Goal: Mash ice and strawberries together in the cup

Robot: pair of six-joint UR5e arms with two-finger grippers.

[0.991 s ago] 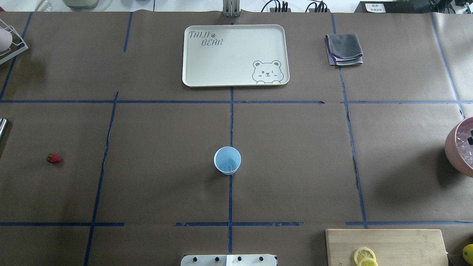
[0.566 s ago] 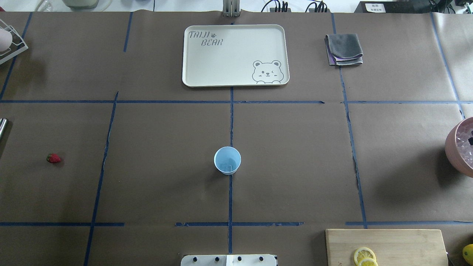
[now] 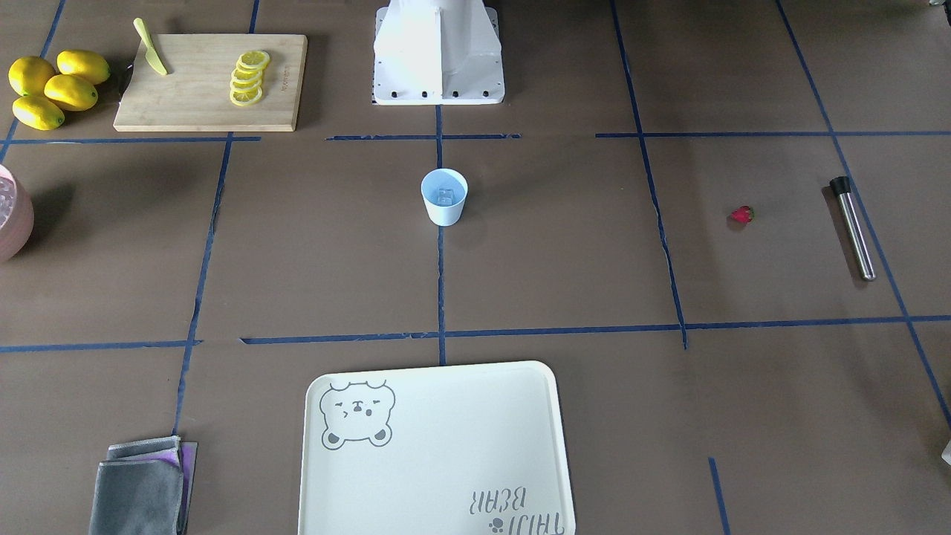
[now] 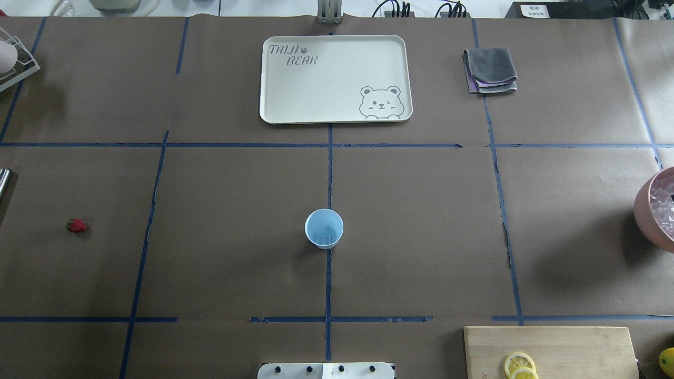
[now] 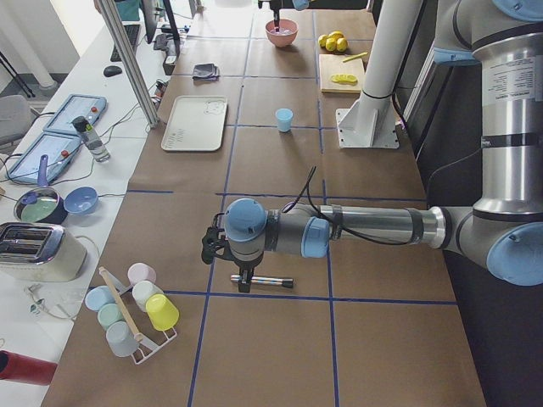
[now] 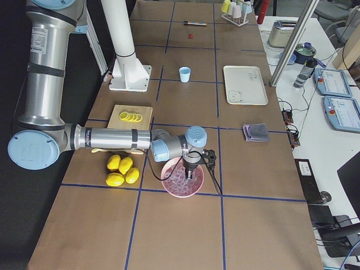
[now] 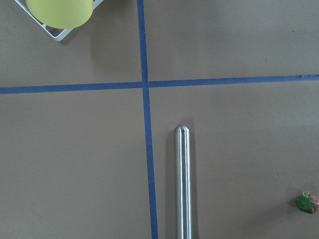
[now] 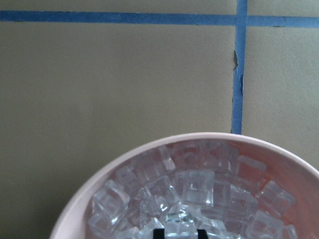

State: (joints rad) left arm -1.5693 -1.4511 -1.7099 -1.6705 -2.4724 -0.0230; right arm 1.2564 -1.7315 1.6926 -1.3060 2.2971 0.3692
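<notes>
The right tool (image 6: pixel 190 174) hung over the ice (image 6: pixel 175 182) in the pink bowl (image 6: pixel 181 196), with lemons (image 6: pixel 122 170) at its nine o'clock and the cup (image 6: pixel 185 74) well apart at twelve.

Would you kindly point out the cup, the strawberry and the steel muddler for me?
cup (image 4: pixel 324 228): overhead exterior view, its open interior.
strawberry (image 4: pixel 77 226): overhead exterior view, its red body.
steel muddler (image 3: pixel 854 232): exterior front-facing view, middle of its shaft.

Pale blue cup (image 4: pixel 324 228), red strawberry (image 4: pixel 77 226), clear ice (image 8: pixel 197 186), pink bowl (image 4: pixel 643 208); brown table (image 4: pixel 237 210)
</notes>
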